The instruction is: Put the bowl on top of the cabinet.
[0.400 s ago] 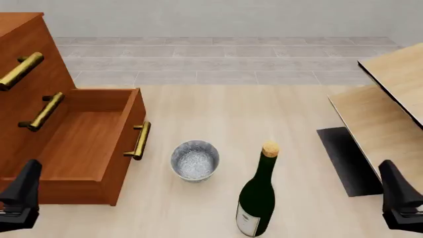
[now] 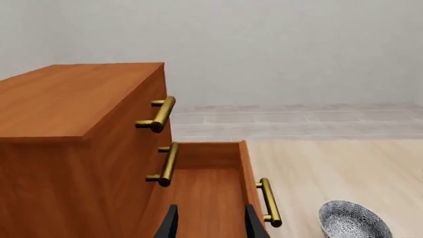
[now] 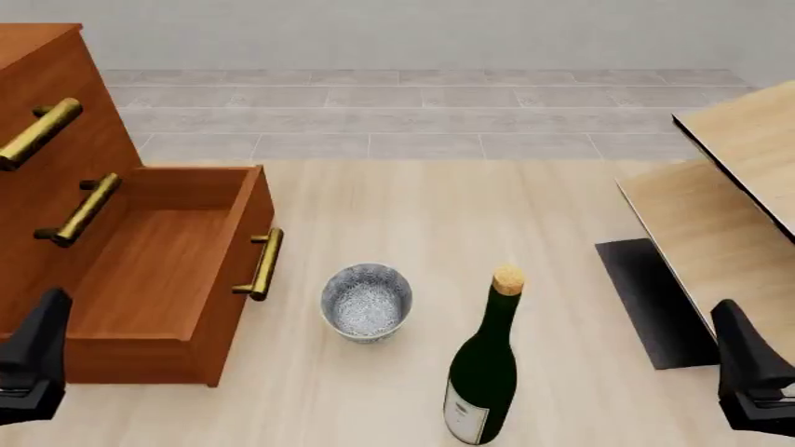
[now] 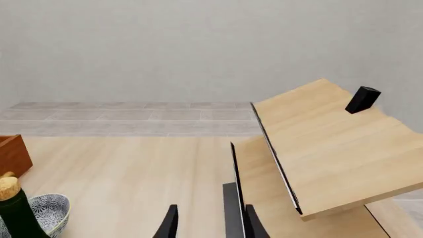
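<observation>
Bowl: the small speckled blue-grey and white bowl (image 3: 367, 303) stands upright on the pale wood desk (image 3: 410, 205), near its front centre, between the open drawer and the wine bottle and touching neither; its rim also shows in the left wrist view (image 2: 353, 221) and the right wrist view (image 4: 49, 210).
Cabinet: the reddish-brown chest of drawers (image 3: 56, 140) stands at the left of the desk, its flat top (image 2: 66, 96) bare in the left wrist view.
Drawer: the bottom drawer (image 3: 162, 270) is pulled out toward the bowl, with nothing seen inside it.
Handles: brass bar handles (image 3: 261, 264) sit on each drawer front; the open drawer's handle is the part nearest the bowl.
Wine bottle: a dark green corked bottle (image 3: 485, 368) stands upright just right of the bowl and a little nearer the camera.
Pale furniture: a light-wood piece with black edging (image 3: 733, 205) sits at the right of the desk, well apart from the bowl.
Left end effector: (image 2: 210, 222) its fingers are apart with nothing between them, above the open drawer, holding nothing.
Right end effector: (image 4: 210, 222) its fingers are apart and hold nothing, near the edge of the pale furniture.
</observation>
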Robot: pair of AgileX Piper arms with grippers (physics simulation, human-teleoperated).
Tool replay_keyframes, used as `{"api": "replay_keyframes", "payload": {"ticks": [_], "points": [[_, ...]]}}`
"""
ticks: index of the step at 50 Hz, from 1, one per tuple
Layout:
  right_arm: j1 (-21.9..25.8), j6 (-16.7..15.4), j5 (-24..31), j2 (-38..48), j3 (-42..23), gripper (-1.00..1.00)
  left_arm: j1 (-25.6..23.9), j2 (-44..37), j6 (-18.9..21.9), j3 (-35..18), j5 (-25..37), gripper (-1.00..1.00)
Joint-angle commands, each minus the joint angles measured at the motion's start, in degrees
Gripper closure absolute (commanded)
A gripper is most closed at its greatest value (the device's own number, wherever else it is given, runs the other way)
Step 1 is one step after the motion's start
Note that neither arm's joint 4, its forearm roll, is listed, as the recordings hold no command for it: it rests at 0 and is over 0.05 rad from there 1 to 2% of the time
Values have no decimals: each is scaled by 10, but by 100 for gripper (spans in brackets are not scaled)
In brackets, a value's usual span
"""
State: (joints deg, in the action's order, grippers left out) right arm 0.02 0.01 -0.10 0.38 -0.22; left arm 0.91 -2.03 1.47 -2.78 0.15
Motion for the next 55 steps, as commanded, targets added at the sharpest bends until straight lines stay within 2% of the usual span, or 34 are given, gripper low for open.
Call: {"api": "replay_keyframes", "payload": {"ticks": [1, 7, 18, 23, 28, 34, 44, 55], "points": [[0, 0, 0, 0, 0, -100, -15, -49, 13, -25, -21, -100], [0, 0, 0, 0, 0, -100, -30, -89, 13, -40, -40, -100], [0, 0, 0, 0, 0, -100, -88, -168, 19, -75, -64, -100], [0, 0, 0, 0, 0, -100, -114, -216, 7, -101, -63, -100], [0, 0, 0, 0, 0, -100, -138, -245, 22, -118, -67, -100], [0, 0, 0, 0, 0, -100, -163, -303, 17, -149, -62, -100], [0, 0, 0, 0, 0, -100, -175, -336, 18, -169, -59, -100], [0, 0, 0, 0, 0, -100, -211, -375, 31, -192, -50, -100]]}}
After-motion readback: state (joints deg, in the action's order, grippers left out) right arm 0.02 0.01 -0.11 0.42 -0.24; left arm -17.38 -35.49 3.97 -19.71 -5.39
